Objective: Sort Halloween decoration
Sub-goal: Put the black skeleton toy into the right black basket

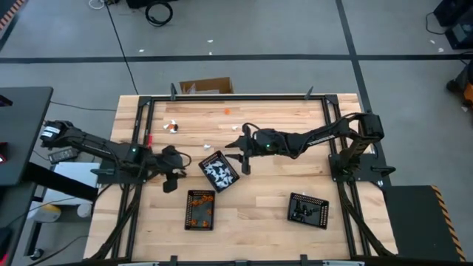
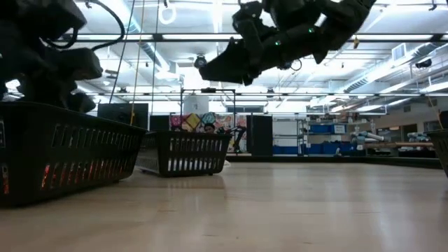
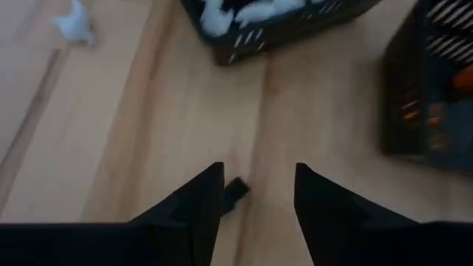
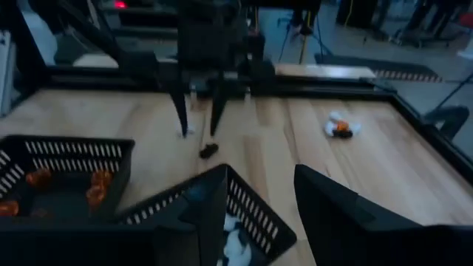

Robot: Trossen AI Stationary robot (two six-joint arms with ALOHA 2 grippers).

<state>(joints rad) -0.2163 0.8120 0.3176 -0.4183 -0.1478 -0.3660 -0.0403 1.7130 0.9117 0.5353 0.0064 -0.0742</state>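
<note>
Wooden table [image 1: 259, 188], grey workshop floor [image 1: 295, 29]

- A light wooden table [image 1: 251, 192] framed by dark rails.
- Three black trays rest on it: one with white pieces [image 1: 219, 171] at the centre, one with orange pieces [image 1: 200, 209] near-left, one with dark pieces [image 1: 308, 210] near-right.
- Loose pieces lie far-left [image 1: 171, 126]; a single orange piece [image 1: 227, 111] lies by the far edge.
- A small black piece [image 3: 235, 190] lies left of the centre tray.

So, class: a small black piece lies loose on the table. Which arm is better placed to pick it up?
Left. Its open pincer hangs right over the black piece, fingers either side. The right pincer is at the white tray.
</note>
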